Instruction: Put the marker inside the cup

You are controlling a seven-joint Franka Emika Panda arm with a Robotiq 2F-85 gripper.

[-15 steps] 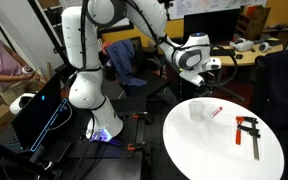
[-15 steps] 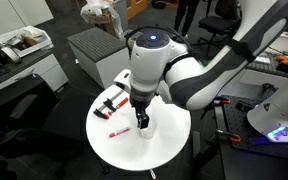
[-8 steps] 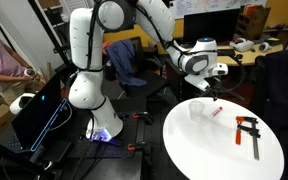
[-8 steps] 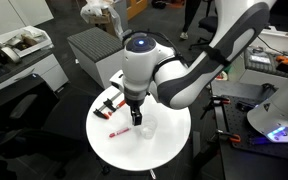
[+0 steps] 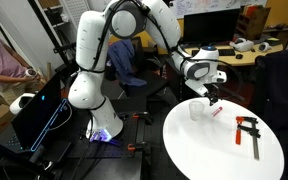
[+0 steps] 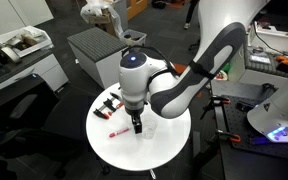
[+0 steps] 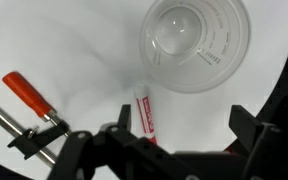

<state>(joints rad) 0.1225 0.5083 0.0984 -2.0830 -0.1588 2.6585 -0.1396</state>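
The red marker [image 7: 146, 112] lies flat on the white round table, just beside the clear plastic cup [image 7: 199, 42], which stands upright and empty. My gripper [image 7: 184, 135] is open and empty; the marker's lower end runs under its left finger. In both exterior views the gripper [image 5: 213, 96] [image 6: 137, 124] hangs low over the table, with the marker [image 5: 216, 111] [image 6: 118, 133] and the cup [image 5: 196, 110] [image 6: 149, 129] close below it. The cup can be seen in both exterior views.
A red-and-black bar clamp [image 7: 29, 97] [image 5: 249, 130] [image 6: 109, 104] lies on the same white table [image 5: 214, 150] [image 6: 124, 152], a little beyond the marker. The table's edge shows at the right in the wrist view. Desks, chairs and boxes surround the table.
The arm has come down towards the table, over the marker and cup. The marker, cup and clamp have not moved.
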